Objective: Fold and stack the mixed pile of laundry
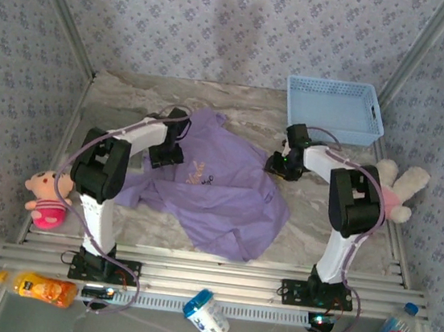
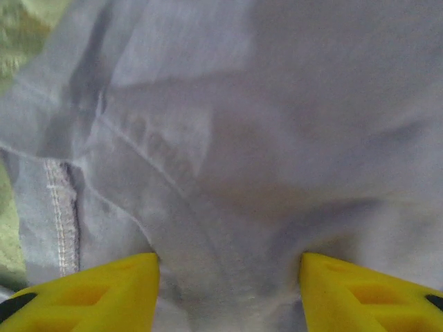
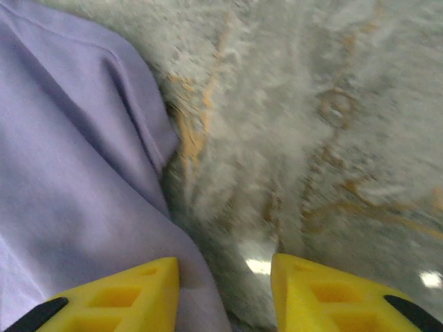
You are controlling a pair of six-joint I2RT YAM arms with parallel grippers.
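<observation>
The lavender T-shirt (image 1: 218, 194) lies spread across the marbled table (image 1: 337, 221), chest lettering (image 1: 200, 178) up, its lower half rumpled and one sleeve trailing toward the left arm's base; the step in hand looks like taking hold of the shirt's two upper sides to square it for a fold. The left gripper (image 1: 166, 156) sits over the shoulder area with its yellow fingers (image 2: 90, 290) set moderately apart and cloth lying flat between them, nothing pinched; the right gripper (image 1: 280, 165) hovers at the shirt's far side edge, its fingers likewise parted, one over the purple hem and the other over bare table. To do this well, the right gripper should probably shift inward so both fingers straddle fabric, not just the edge; the left should press down enough to gather a single layer, avoiding the seam fold seen in its wrist view; both should close together and lift evenly, so the cloth pulls taut without twisting; a lopsided grab would likely drag the rumpled lower half further askew.
</observation>
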